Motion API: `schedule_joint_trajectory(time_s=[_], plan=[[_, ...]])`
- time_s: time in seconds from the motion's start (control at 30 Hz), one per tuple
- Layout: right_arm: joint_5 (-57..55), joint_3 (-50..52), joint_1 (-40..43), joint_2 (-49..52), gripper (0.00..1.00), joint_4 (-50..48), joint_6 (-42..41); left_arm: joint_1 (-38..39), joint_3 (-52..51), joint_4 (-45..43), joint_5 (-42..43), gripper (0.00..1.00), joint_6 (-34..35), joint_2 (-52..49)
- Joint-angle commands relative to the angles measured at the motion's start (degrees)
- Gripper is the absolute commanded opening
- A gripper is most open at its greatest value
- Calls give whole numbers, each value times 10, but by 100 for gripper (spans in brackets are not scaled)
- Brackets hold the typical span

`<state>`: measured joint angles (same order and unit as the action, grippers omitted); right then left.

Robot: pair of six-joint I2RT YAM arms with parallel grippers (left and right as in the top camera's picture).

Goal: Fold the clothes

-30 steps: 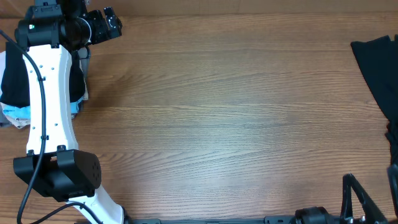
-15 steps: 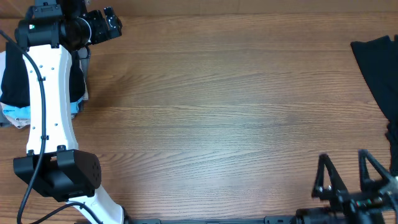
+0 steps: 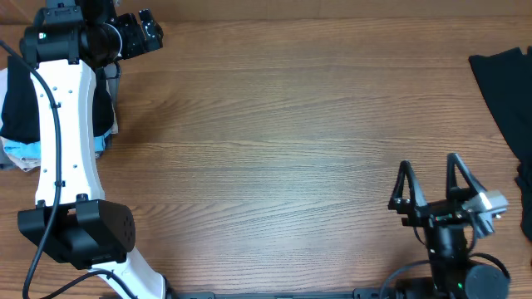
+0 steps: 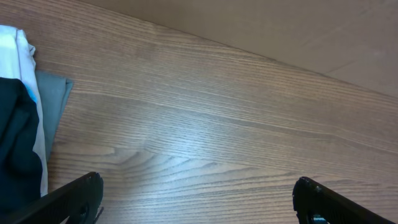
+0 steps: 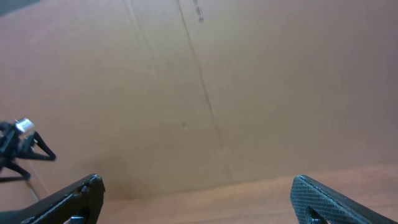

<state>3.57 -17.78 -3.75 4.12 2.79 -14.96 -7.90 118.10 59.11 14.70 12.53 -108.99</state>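
A loose black garment lies at the table's right edge, partly cut off by the frame. At the far left sits a pile with a black piece of clothing on top, seen again in the left wrist view as dark fabric. My left gripper hovers at the back left corner beside that pile; its fingers stand wide apart over bare wood. My right gripper is near the front right, left of the loose garment, open and holding nothing.
Light-blue cloth shows under the black piece in the left pile, with white and grey fabric at its edge. A cardboard wall stands behind the wooden table. The left arm's white link crosses the pile.
The right arm has come down into view from the bottom right corner and moved left and forward over the table. The left arm has not moved.
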Motion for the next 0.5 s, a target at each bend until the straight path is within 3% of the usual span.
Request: schedule_joint_trajectory(time_s=[0.0,0.47], plan=[[-6,33,3,-10,100,-22,-1,1,-3,-2,-1,100,3,-4],[-16,125,6,-40,100,-66,-1,1,-3,-2,-1,100,3,-4]])
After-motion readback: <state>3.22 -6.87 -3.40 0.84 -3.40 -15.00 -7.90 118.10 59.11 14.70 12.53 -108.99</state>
